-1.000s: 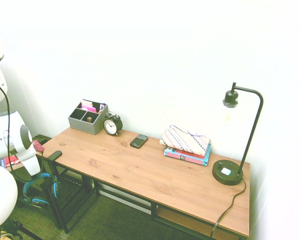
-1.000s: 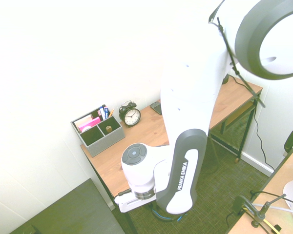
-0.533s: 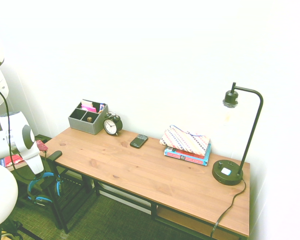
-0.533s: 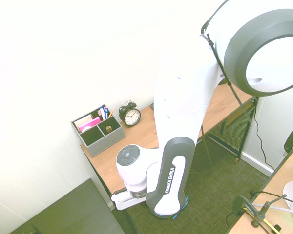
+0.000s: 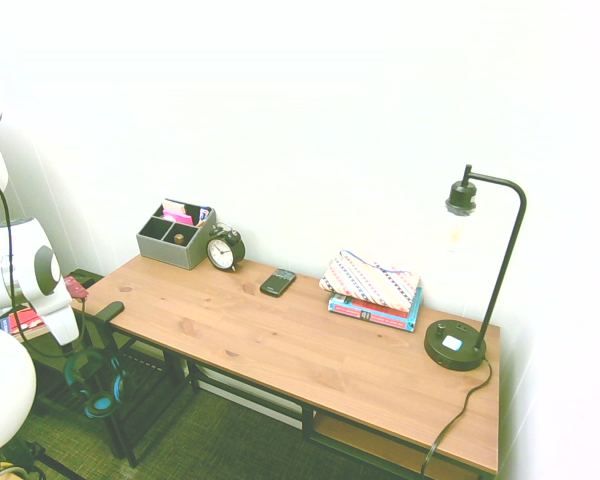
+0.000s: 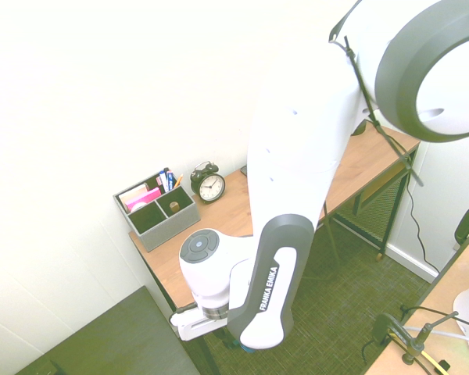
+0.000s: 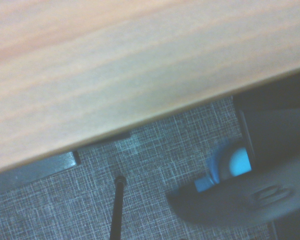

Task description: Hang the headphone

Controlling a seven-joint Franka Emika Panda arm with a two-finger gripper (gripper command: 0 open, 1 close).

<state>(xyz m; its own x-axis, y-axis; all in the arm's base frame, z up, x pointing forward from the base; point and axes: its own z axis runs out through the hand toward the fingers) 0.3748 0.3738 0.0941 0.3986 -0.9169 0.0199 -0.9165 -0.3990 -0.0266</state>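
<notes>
Gripper (image 5: 78,345) is held low off the desk's (image 5: 310,345) end, beside its edge; finger state cannot be told, fingers hidden. Headphone (image 5: 98,385) is seen directly below the gripper, dangling near the floor, whether held or let go unclear. A black peg (image 5: 110,311) at the desk corner lies just above, likely the hang spot.

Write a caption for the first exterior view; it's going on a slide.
White arm beside the wooden desk, blue-and-black over-ear headphones hanging below its end, off the desk's edge.

Glossy white rounded arm (image 6: 297,156) with grey joint caps and "FRANKA EMIKA" lettering.
</notes>
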